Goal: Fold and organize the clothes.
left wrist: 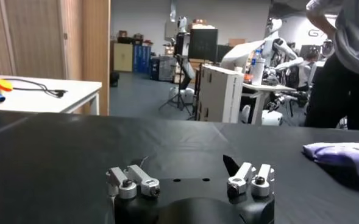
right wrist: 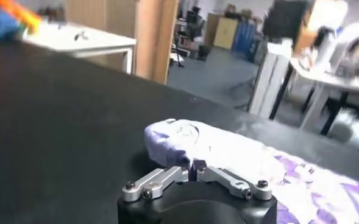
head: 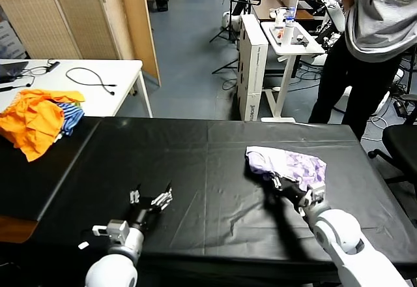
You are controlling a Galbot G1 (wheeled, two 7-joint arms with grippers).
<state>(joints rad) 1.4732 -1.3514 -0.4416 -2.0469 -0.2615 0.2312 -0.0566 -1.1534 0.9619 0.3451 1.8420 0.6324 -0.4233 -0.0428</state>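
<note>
One folded t-shirt (head: 287, 165) lying toward the right edge of the black tabletop (head: 195, 169) — front-left corner pinched by the right gripper (head: 278, 183). Near the front edge, left gripper (head: 155, 201) spread wide, grasping nothing.

T-shirts, lavender: one (head: 287, 164), folded on the black table (head: 195, 169)
Robot hands: two, left hand (head: 153, 199) and right hand (head: 277, 181)
Garment heaps, orange and blue-striped: one (head: 39, 120)
People standing: one (head: 365, 45)
</note>
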